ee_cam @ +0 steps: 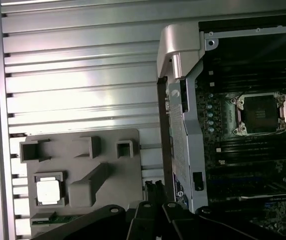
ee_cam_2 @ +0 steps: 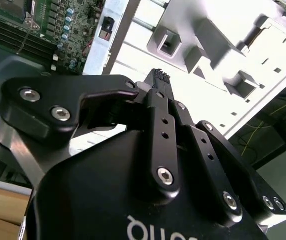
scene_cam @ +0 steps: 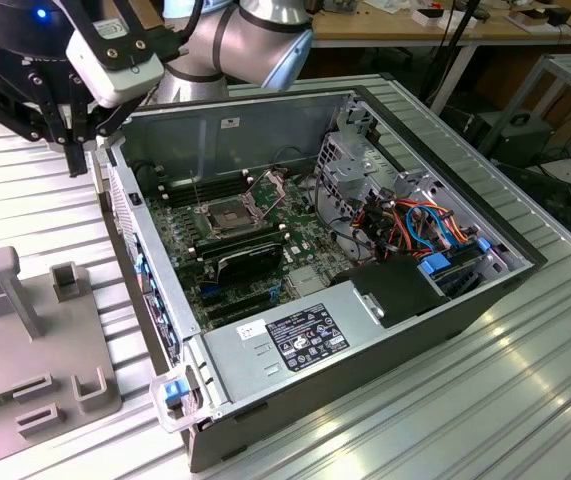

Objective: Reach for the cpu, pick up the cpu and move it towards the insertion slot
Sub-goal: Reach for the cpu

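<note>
A black label (scene_cam: 305,338) with white print sits on the silver power supply (scene_cam: 265,350) inside the open computer case (scene_cam: 445,320), and pale lettering marks the gripper's body in the second wrist view. The gripper (ee_cam: 154,186) hangs over the ribbed worktop (ee_cam: 82,75) just beside the case's outer wall, fingers drawn together with nothing between them. The cpu (ee_cam: 49,191) lies flat in a recess of the grey holder plate (ee_cam: 107,165), apart from the gripper, with the insertion slot (ee_cam: 260,114) open inside the case.
</note>
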